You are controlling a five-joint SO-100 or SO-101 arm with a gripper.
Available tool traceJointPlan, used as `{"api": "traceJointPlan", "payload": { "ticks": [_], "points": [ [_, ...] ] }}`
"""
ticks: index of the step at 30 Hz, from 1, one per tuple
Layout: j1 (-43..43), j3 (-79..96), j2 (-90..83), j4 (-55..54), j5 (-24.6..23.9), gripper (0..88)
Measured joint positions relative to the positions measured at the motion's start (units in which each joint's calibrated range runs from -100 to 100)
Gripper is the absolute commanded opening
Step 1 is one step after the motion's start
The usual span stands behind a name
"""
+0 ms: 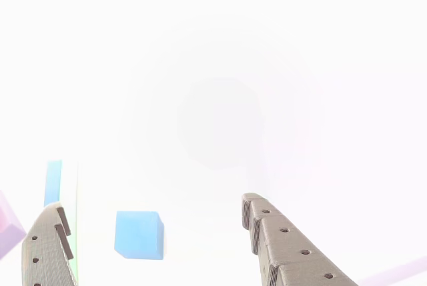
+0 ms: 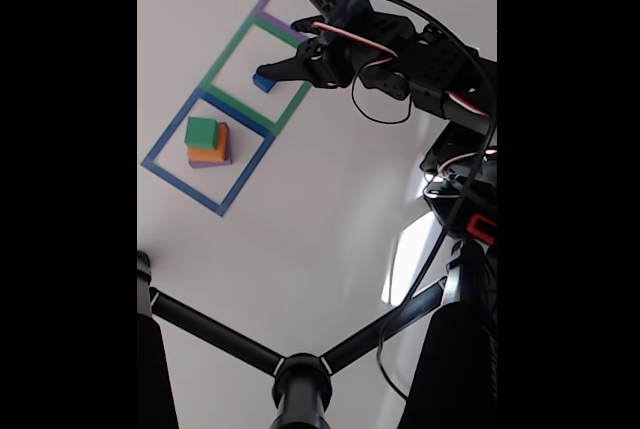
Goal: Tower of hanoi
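The pincer (image 1: 155,214) is standing open, its two fingers spread wide and gripping nothing. In the other view the blue block (image 1: 139,235) is lying between the fingers, nearer the left one. In the fixed view the pincer (image 2: 272,73) is hovering beside the blue block (image 2: 263,81) inside the green taped square (image 2: 224,95). A green, orange and purple stack (image 2: 206,143) is sitting in the blue taped square (image 2: 160,167)

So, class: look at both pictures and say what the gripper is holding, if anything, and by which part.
Nothing is held. The gripper is open, with the blue cube standing free on the table between its fingers, touching neither.
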Motion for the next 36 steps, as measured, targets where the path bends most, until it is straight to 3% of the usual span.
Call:
{"api": "traceJointPlan", "payload": {
  "ticks": [10, 18, 36],
  "points": [
    [-1.15, 7.75, 15.96, -28.01, 0.0, 29.8],
    [-2.62, 7.66, 30.56, -43.74, 0.0, 29.7],
    [-4.5, 4.7, 44.15, -55.46, 0.0, 29.2]
  ]
}}
